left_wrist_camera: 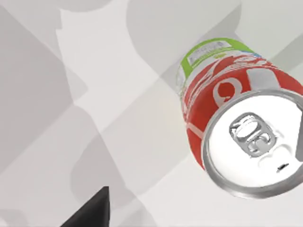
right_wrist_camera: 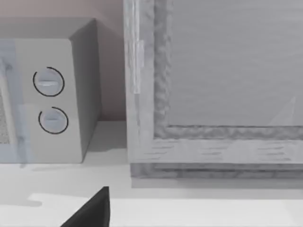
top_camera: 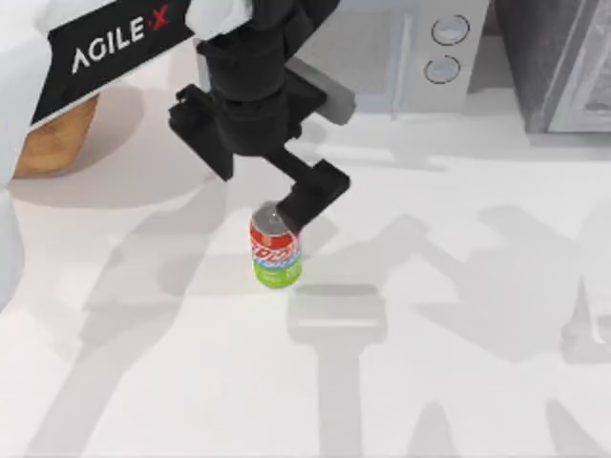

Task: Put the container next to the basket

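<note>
Container [top_camera: 275, 250], white lettering, arm marked AGILE·X

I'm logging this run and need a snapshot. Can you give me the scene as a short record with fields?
can: upright on the table, mid-table
basket: far left, partly behind the left arm
left gripper: just above the can top
microwave: back of table
task state: can not yet beside basket
</note>
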